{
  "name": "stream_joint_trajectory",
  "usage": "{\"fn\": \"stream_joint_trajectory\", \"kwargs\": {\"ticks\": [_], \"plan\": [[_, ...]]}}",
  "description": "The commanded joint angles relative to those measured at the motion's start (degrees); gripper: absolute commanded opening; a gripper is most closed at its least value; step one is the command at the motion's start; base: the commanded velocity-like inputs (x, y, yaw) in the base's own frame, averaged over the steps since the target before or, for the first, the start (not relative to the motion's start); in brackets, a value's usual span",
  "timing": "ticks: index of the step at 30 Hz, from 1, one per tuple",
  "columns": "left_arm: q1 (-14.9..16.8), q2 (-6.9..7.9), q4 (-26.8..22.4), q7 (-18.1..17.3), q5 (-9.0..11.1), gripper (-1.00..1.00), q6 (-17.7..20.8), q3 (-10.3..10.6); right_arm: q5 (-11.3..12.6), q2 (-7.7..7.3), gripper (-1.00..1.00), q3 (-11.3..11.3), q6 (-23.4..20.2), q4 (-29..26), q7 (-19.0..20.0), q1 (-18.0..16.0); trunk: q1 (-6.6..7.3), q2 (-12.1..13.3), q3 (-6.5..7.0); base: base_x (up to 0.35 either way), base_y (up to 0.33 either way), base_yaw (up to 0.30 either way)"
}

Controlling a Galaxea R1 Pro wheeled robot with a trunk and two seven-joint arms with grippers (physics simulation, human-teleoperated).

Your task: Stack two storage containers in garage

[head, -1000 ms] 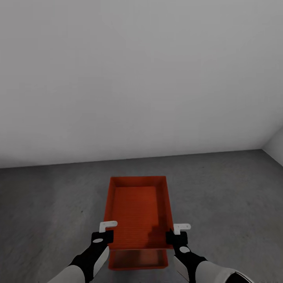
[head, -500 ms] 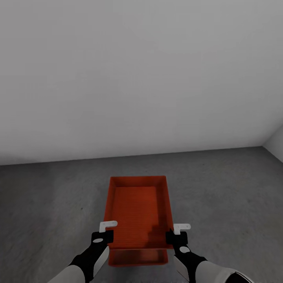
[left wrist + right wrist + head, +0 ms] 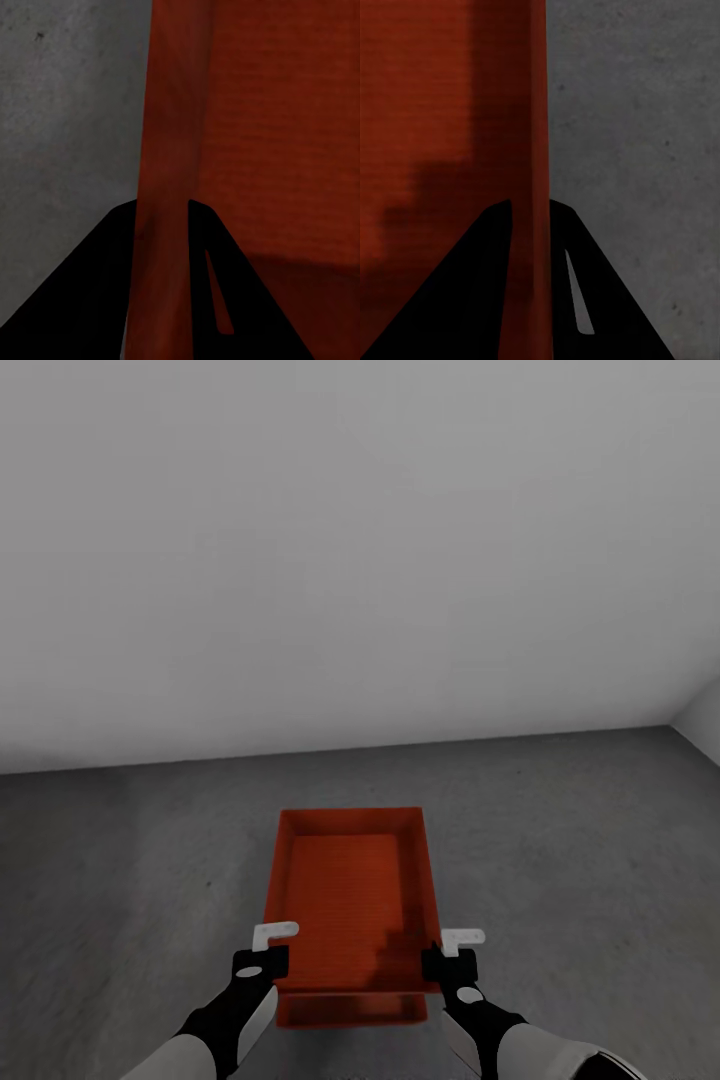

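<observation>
The upper storage container (image 3: 350,895), an orange-red open bin, runs lengthwise straight away from the robot toward the wall, its short ends nearest and farthest. Its inside is bare, showing only a ribbed bottom and a dark shadow in the near right corner. Just below its near end, a strip of the lower storage container (image 3: 350,1010) peeks out, the same colour and lined up along the same axis; what lies inside it I cannot tell, since the upper bin covers nearly all of it.

The left gripper (image 3: 262,952) sits at the near left corner of the upper bin, and in the left wrist view its dark fingers (image 3: 112,292) stand on either side of the thin left wall (image 3: 165,150), clamped on it. The right gripper (image 3: 450,952) does the same at the near right corner; the right wrist view shows its fingers (image 3: 472,292) straddling the right wall (image 3: 536,112), pinching it.

Both bins are over the dark grey garage floor (image 3: 560,880), which spreads out on either side. Beyond the far end of the bins, a plain pale wall (image 3: 360,560) rises, meeting another wall at the far right corner.
</observation>
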State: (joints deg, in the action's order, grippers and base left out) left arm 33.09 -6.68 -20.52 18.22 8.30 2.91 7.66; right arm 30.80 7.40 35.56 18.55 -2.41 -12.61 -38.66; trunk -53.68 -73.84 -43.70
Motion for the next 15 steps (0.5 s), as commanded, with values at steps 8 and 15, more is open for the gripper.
{"fn": "stream_joint_trajectory", "kwargs": {"ticks": [8,15], "plan": [[0.0,0.09,-0.3,0.6,-0.1,-1.00,-2.9,0.0,1.1,-0.01,-1.00,-2.6,0.3,0.4,0.0,0.0,0.00,0.0,-0.34,0.000,0.000,0.000],[0.0,0.09,-0.2,0.6,-0.1,-1.00,-2.8,0.0,1.1,-0.01,-1.00,-2.6,0.2,0.4,0.0,0.0,0.00,0.0,-0.35,0.000,0.000,0.000]]}}
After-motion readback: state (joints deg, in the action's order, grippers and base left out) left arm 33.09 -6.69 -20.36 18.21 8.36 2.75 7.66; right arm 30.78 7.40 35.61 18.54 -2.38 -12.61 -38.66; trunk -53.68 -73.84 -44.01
